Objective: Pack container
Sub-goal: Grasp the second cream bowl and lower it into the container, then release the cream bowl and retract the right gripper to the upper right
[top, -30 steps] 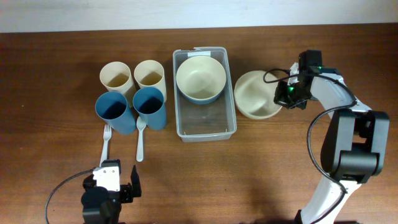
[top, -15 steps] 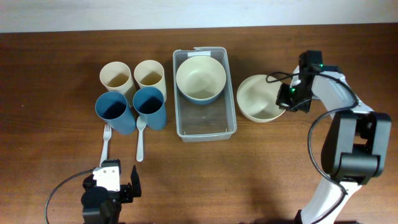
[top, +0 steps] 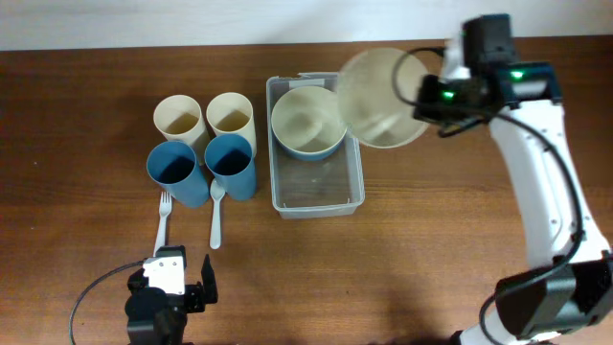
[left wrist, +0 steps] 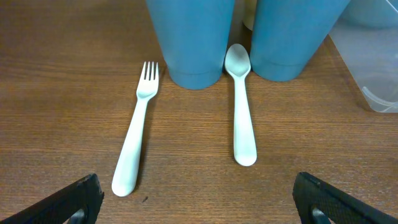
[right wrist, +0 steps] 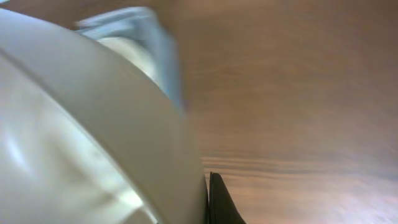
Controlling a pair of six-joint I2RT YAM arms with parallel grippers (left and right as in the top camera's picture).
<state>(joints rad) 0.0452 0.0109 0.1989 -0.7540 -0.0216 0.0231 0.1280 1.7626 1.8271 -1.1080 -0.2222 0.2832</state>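
Clear container (top: 321, 187) at mid-table, long side running near to far. Blue bowl (top: 308, 123) seated in its far half; near half bare. Cream bowl (top: 381, 96) aloft and tilted just beyond the far right corner, overlapping the rim from above, pinched at its right edge by the right claw (top: 428, 101).

Step in hand, by the look of it: carrying a second bowl in for packing. Next: shift left and nearer, level the tilt, clear the right wall, lower into the bare half or nest in the blue bowl, then release.

Left claw (left wrist: 199, 205) spread wide, empty, low at the near left, facing fork (left wrist: 135, 134) and spoon (left wrist: 241, 106).
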